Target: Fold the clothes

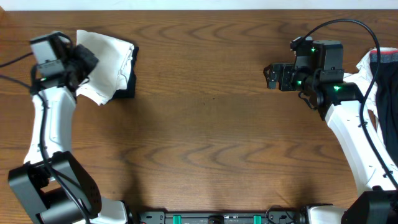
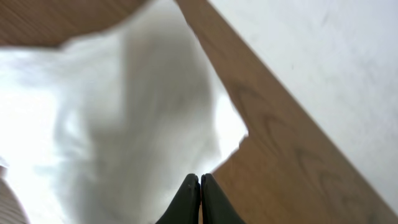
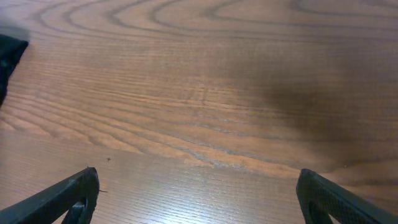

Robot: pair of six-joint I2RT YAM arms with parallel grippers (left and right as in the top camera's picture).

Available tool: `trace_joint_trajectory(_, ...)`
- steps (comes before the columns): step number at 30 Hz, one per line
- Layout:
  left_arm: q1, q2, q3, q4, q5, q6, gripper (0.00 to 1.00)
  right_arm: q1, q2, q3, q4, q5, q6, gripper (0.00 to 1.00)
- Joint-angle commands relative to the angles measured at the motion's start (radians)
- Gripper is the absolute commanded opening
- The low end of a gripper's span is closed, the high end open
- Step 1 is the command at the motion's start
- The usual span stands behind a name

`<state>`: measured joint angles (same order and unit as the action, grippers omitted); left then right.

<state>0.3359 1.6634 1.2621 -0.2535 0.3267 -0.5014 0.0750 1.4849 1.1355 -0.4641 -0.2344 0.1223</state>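
A folded white garment lies on top of a folded black one at the table's far left. My left gripper is at its left side, shut, with nothing visible between the fingers. In the left wrist view the white garment fills the left half, and the shut left gripper points at its near edge. My right gripper hangs open over bare wood at the right. The right wrist view shows its fingers spread wide above the table, right gripper empty.
More clothes, white and dark, are heaped at the table's right edge beside the right arm. A dark garment edge shows at the far left of the right wrist view. Pale floor lies beyond the table edge.
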Motion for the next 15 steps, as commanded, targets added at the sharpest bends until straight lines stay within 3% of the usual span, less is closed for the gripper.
trace_joint_trajectory(1,0.032,0.056,0.003,-0.007,0.002,-0.008,0.07,-0.01,-0.007,0.0,-0.001,0.002,0.004,0.99)
trace_joint_trajectory(9,0.083,0.232,0.003,-0.006,-0.121,-0.009,0.06,-0.007,-0.007,0.0,-0.002,0.002,0.004,0.99)
trace_joint_trajectory(15,0.106,0.262,0.003,0.011,-0.085,-0.004,0.06,-0.009,-0.007,0.0,-0.001,0.002,0.004,0.99)
